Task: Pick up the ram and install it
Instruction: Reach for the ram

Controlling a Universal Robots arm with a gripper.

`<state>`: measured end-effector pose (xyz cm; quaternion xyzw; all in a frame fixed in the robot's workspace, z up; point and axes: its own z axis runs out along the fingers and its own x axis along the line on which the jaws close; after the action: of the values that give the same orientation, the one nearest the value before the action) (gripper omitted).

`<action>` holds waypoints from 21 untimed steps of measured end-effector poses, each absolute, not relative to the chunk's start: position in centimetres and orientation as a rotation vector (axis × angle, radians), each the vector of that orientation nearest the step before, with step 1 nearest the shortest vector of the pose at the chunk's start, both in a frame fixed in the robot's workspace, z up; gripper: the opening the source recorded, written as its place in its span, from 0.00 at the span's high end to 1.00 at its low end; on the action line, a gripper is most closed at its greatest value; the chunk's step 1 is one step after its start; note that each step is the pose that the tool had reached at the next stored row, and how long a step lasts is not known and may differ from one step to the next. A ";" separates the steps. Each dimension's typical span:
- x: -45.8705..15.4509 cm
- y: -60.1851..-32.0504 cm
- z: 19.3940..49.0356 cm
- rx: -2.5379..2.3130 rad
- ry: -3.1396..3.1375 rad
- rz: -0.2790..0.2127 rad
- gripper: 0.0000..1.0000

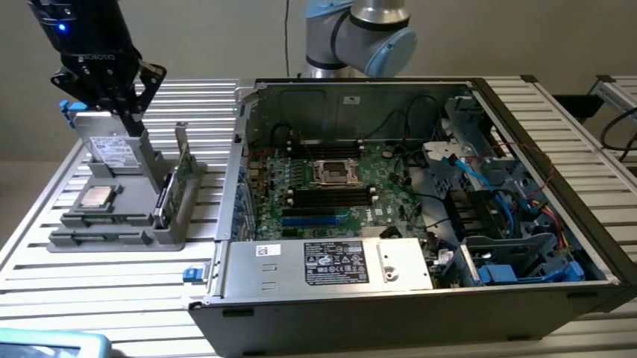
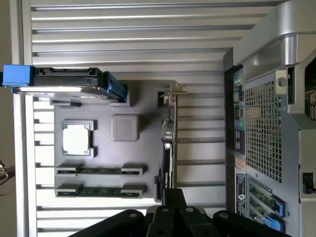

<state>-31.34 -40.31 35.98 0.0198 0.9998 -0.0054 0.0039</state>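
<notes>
Two ram sticks (image 2: 101, 171) lie side by side in the holders of a grey fixture tray (image 2: 148, 113); each is a thin green strip with small black chips. The second stick (image 2: 101, 190) is the nearer one to my gripper (image 2: 173, 193). The gripper's black fingers are shut with nothing between them, and it hovers high above the tray. In the exterior view the gripper (image 1: 130, 125) hangs over the tray's back end, just above the upright hard drive (image 1: 110, 153). The ram holders (image 1: 100, 221) sit at the tray's front end.
The tray also carries a square silver processor (image 2: 77, 138), a hard drive with blue tabs (image 2: 64, 81) and an upright green expansion card (image 2: 168, 148). An open computer case (image 1: 557, 186) stands at the exterior view's right, its motherboard (image 1: 329, 186) showing black and blue slots (image 1: 316, 220).
</notes>
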 end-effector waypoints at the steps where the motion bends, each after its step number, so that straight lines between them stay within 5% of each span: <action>1: -31.8 -40.4 35.8 0.062 3.133 -0.017 0.89; 21: -40.5 -42.0 32.4 0.062 3.133 0.024 0.89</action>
<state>-40.46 -42.02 32.38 0.0199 0.9998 0.0077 0.0037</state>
